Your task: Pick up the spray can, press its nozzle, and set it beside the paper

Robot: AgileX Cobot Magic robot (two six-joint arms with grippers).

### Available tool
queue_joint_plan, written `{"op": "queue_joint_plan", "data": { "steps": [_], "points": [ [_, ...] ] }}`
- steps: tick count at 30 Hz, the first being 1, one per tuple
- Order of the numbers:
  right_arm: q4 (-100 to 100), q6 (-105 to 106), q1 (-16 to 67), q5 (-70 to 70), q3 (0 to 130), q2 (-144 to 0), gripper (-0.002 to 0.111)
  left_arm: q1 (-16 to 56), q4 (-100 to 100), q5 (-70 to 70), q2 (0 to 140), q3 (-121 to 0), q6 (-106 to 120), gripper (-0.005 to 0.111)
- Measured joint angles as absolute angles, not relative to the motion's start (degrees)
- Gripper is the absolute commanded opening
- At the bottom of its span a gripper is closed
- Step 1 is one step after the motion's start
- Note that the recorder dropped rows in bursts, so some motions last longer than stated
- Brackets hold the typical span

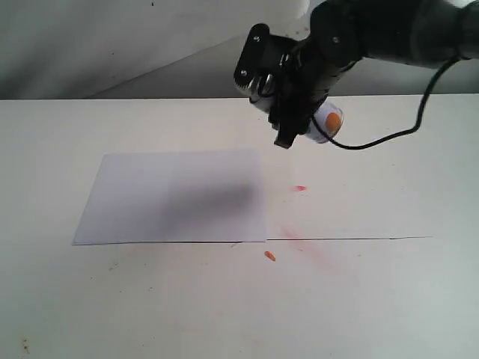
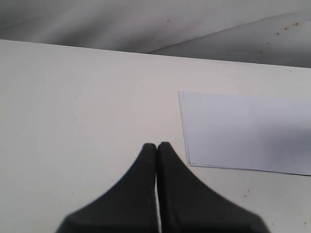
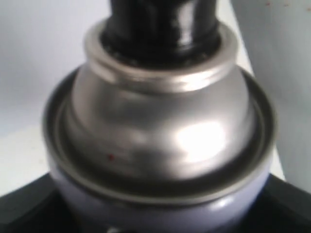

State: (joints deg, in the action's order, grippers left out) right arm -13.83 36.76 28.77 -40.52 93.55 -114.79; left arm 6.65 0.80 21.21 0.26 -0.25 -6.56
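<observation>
Exterior view: right gripper (image 1: 288, 112) clamped on the spray can (image 1: 328, 121), held tilted in the air over the table (image 1: 389, 299), just off the upper right corner of the paper (image 1: 172, 196), which lies flat. Right wrist view: silver shoulder and black nozzle (image 3: 160, 24), blurred. Left gripper (image 2: 157, 146) fingers pressed together, empty, over bare table near the paper's edge.
</observation>
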Motion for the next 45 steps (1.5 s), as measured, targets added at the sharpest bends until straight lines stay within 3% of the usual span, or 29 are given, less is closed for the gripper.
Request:
{"op": "queue_joint_plan", "data": {
  "steps": [4, 22, 45],
  "points": [
    [-8.58, 44.35, 32.59, -43.97, 95.92, -119.22, 0.0, 6.65, 0.8, 21.21, 0.26, -0.25, -6.56, 0.0],
    [-8.76, 47.36, 35.93, -44.49, 103.84, -128.09, 0.0, 6.65, 0.8, 21.21, 0.26, -0.25, -6.56, 0.0],
    [-9.98, 47.36, 41.0, -48.01, 104.05, -128.59, 0.0, 6.65, 0.8, 21.21, 0.26, -0.25, -6.56, 0.0]
  ]
}}
